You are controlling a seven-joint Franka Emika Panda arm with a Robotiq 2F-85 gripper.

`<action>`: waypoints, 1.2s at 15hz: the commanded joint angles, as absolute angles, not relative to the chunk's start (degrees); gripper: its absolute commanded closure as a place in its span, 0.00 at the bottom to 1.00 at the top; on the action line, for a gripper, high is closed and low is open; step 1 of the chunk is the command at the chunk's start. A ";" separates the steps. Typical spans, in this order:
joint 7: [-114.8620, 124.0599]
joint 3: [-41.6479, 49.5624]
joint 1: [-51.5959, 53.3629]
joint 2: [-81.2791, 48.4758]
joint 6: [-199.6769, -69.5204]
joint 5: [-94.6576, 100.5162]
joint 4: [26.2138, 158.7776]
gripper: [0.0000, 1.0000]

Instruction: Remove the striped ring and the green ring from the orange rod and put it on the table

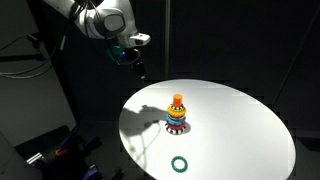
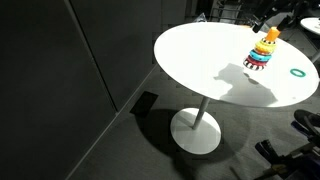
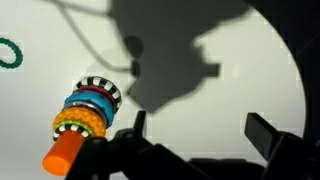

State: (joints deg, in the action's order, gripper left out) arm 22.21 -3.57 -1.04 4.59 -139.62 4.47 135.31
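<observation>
Item 1: your gripper (image 3: 200, 135), two dark fingers spread wide, holding nothing, hanging above the large round white table (image 3: 40, 100).
Item 2: black-and-pale striped ring (image 3: 100, 90), threaded on the short bright-orange rod (image 3: 65, 155) within the multicoloured ring stack (image 3: 85, 115). It lies at your gripper's 9 o'clock, apart from it.
Item 3: plain solid green ring (image 3: 8, 52), flat on the table at the stack's 10 o'clock.

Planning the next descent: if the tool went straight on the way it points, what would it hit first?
Probably the bare table, not the ring stack. In the wrist view the open tool frames tabletop, with the stack just outside its opening. Depth is unclear, so it could clip the stack.
</observation>
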 commanded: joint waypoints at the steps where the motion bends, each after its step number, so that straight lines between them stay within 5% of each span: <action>1: 29.90 -2.13 -2.65 1.80 -143.01 11.66 134.19 0.00; 18: 41.93 8.18 -3.66 -7.35 -155.46 19.02 132.22 0.00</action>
State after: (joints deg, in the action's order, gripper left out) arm 39.15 6.81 -4.02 -5.29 -153.50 17.61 134.20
